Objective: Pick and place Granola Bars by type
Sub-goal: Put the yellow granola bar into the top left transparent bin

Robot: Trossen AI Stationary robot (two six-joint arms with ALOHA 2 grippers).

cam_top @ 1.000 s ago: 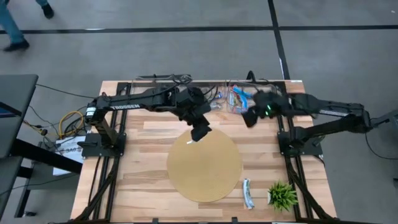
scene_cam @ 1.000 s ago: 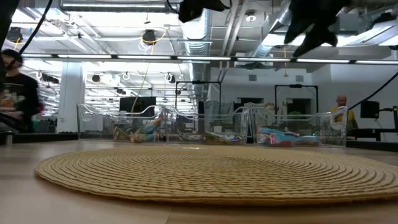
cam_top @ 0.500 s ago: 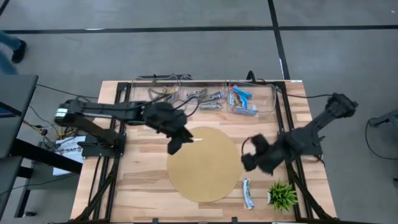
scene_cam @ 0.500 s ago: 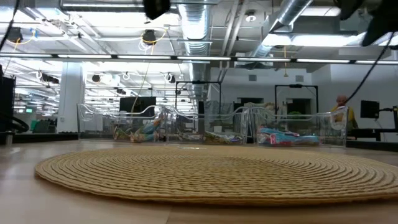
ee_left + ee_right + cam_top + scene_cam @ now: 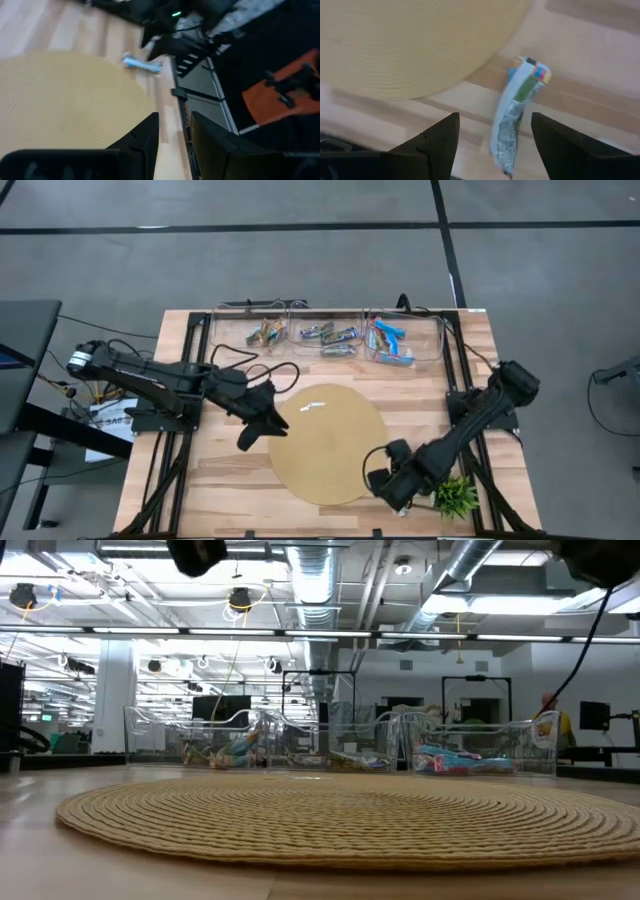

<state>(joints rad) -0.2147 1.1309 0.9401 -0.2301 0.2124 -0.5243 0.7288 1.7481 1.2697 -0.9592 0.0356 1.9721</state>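
One silvery-green granola bar [image 5: 516, 120] with blue and coloured ends lies flat on the wood just off the round woven mat's [image 5: 328, 445] near right edge. It also shows far off in the left wrist view as a granola bar [image 5: 141, 63]. My right gripper [image 5: 495, 120] hangs open above it, its fingers on either side, touching nothing; in the high view the right gripper [image 5: 388, 480] hides the bar. My left gripper [image 5: 255, 430] is nearly shut and empty over the mat's left edge. Other bars lie sorted in three clear bins [image 5: 328, 337] at the far edge.
The small green plant [image 5: 455, 495] stands close to the right of my right gripper, near the table's near right corner. The bins hold brown bars [image 5: 265, 333], silvery-green bars [image 5: 330, 336] and blue bars [image 5: 390, 342]. Bare wood lies left of the mat.
My right gripper has swung from the blue-bar bin at the far edge toward the near edge, down over the lone bar beside the plant. My left gripper has drawn back from the mat's far side toward the table's left and near, to the mat's left edge.
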